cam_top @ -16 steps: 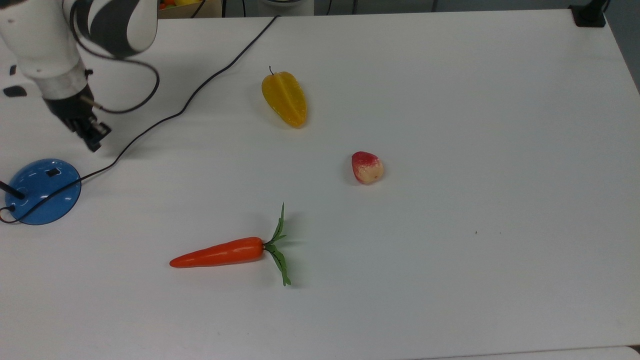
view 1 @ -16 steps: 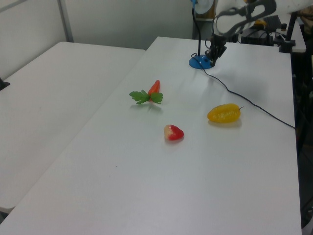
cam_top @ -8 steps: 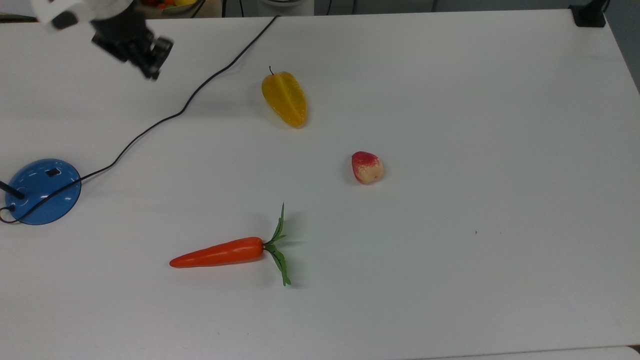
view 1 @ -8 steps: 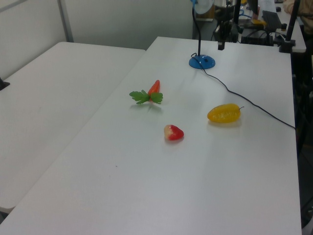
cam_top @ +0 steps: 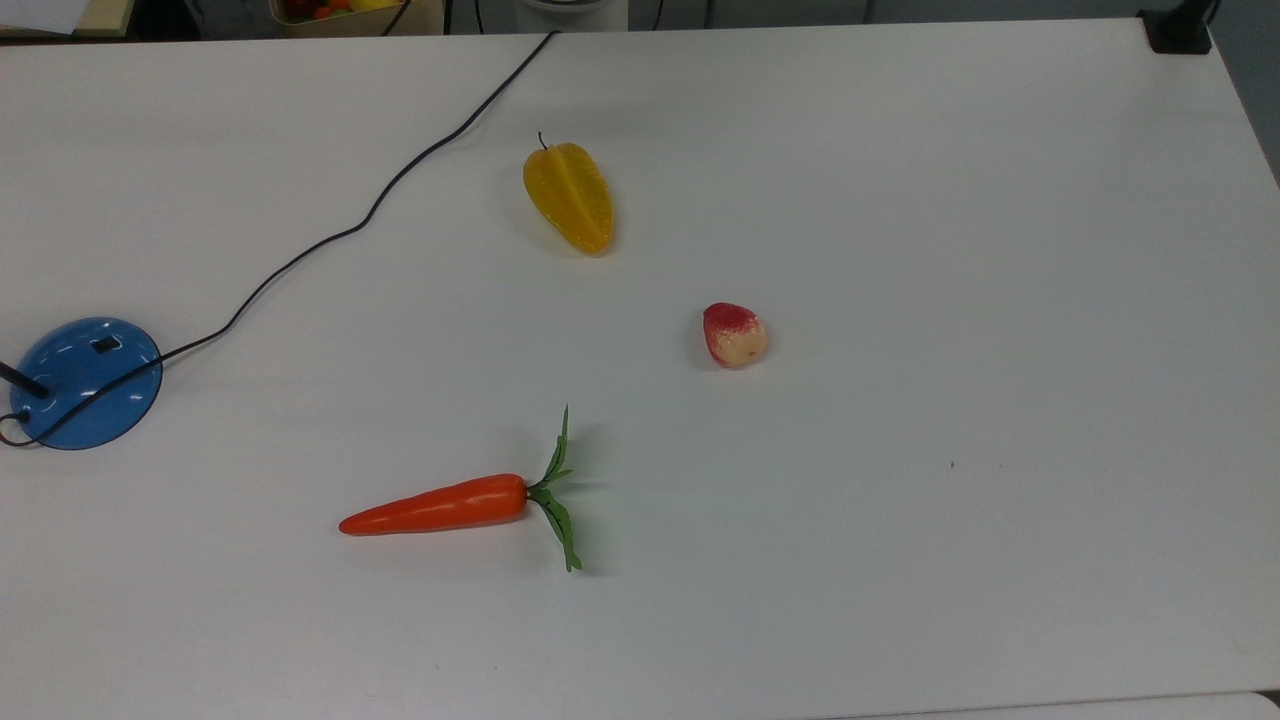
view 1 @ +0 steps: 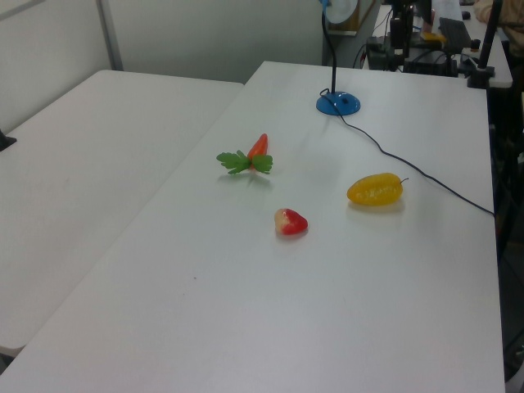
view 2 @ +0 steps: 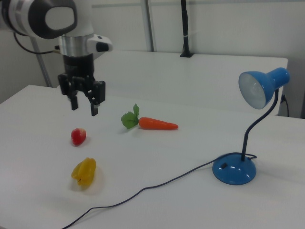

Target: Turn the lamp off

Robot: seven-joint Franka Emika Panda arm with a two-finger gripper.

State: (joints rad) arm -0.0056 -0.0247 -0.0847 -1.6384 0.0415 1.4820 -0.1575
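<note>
The arm hangs above the counter near the right view's left edge, its tool (view 2: 83, 106) pointing down, fingers parted, holding nothing.

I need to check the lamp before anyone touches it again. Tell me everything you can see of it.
The lamp stands upright on the white table. It has a glossy blue round dome base with a small black rectangular switch on top, a thin curved black stem and a blue shade that looks unlit. A black cord trails from the base across the table. Nothing else touches it.
</note>
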